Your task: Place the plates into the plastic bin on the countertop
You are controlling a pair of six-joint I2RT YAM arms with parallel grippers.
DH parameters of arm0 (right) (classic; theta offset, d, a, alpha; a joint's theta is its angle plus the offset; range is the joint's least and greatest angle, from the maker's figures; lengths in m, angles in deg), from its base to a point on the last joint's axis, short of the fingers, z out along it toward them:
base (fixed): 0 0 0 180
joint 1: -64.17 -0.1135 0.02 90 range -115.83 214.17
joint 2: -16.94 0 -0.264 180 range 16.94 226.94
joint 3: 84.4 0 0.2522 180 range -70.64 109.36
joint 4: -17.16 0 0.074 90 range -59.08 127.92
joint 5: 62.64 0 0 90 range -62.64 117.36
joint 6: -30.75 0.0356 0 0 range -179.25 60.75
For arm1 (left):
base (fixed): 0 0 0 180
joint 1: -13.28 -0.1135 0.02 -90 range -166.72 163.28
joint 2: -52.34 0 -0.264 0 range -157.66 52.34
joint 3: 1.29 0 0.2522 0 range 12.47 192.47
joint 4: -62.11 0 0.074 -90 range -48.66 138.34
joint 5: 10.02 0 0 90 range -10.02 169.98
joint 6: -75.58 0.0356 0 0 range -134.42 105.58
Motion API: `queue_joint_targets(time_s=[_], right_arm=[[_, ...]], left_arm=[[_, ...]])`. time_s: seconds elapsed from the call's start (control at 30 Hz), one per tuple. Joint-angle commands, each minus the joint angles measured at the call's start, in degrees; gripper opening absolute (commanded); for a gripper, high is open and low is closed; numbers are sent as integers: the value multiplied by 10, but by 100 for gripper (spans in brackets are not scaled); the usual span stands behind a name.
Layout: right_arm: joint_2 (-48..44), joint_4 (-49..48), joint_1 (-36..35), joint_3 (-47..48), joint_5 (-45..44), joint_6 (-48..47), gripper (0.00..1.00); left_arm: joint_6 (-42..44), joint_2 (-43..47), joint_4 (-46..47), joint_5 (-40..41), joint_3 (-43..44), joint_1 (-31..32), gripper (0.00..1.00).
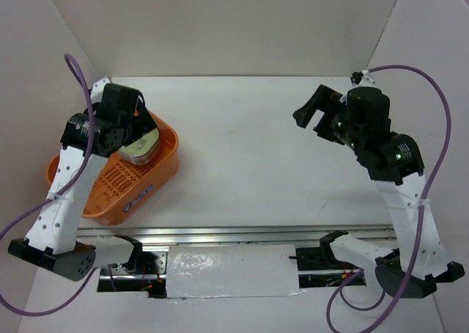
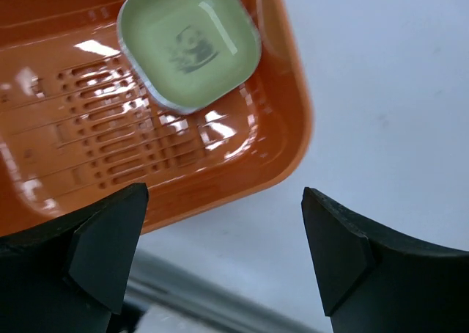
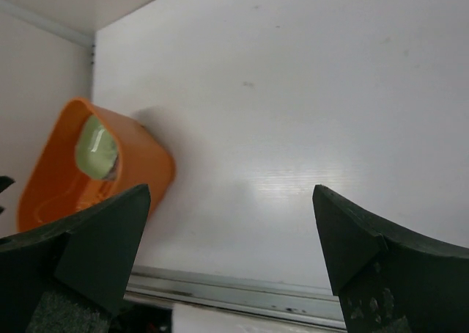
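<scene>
1. White tabletop (image 1: 249, 164), flat and matte, boxed in by plain white panels (image 1: 220, 25) at 9, 12 and 3 o'clock, with a metal rail (image 1: 242, 232) along the 6 o'clock edge.
2. Counted from above: two arms, the left arm (image 1: 62, 201) at 8 o'clock and the right arm (image 1: 410, 216) at 4 o'clock. Also one orange plastic bin (image 1: 170, 164) and one plate plainly on show.
3. Bin at 9 o'clock on the tabletop, set askew, one rounded corner turned toward the rail and near it. Slotted base and raised glossy rim visible.
4. Inside the bin, in the corner toward 1 o'clock as seen from overhead: a pastel-green plate (image 2: 189, 43), rounded-square, grey print at its centre. A pale grey edge peeking out under its lower side in the left wrist view; cannot tell whether more plates lie beneath it.
5. Left fingers (image 2: 102, 252) spread wide, holding nothing, hanging above the bin's rim and the bare tabletop just beside it. Green plate at 12 o'clock in that wrist view, apart from both fingers.
6. Right fingers (image 3: 95, 245) also spread wide, holding nothing, raised over the tabletop at 2 o'clock, well apart from the bin. Bin and green plate small at 9 o'clock in the right wrist view.
</scene>
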Motion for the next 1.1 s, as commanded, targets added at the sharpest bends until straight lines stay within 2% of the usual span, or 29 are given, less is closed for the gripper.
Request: queue_joint_targets(time_s=[0.0, 0.1, 0.2, 0.33, 0.43, 0.63, 1.07], right_arm=[[-41, 131, -40, 42, -163, -74, 100], [-104, 175, -59, 34, -191, -81, 100], [-186, 197, -60, 25, -180, -71, 100], [-278, 232, -49, 15, -115, -41, 100], [-318, 271, -26, 7, -74, -29, 100], [-373, 272, 25, 11, -35, -57, 100], [-364, 269, 77, 12, -30, -103, 100]], left_arm=[[59, 59, -118, 44, -36, 23, 99], [88, 161, -108, 36, -86, 25, 99], [90, 257, -110, 35, -107, 21, 99], [86, 373, -123, 16, -120, 8, 99], [103, 419, -123, -7, -120, -7, 99], [115, 449, -124, -30, -134, -9, 99], [94, 423, -122, 3, -135, 22, 99]])
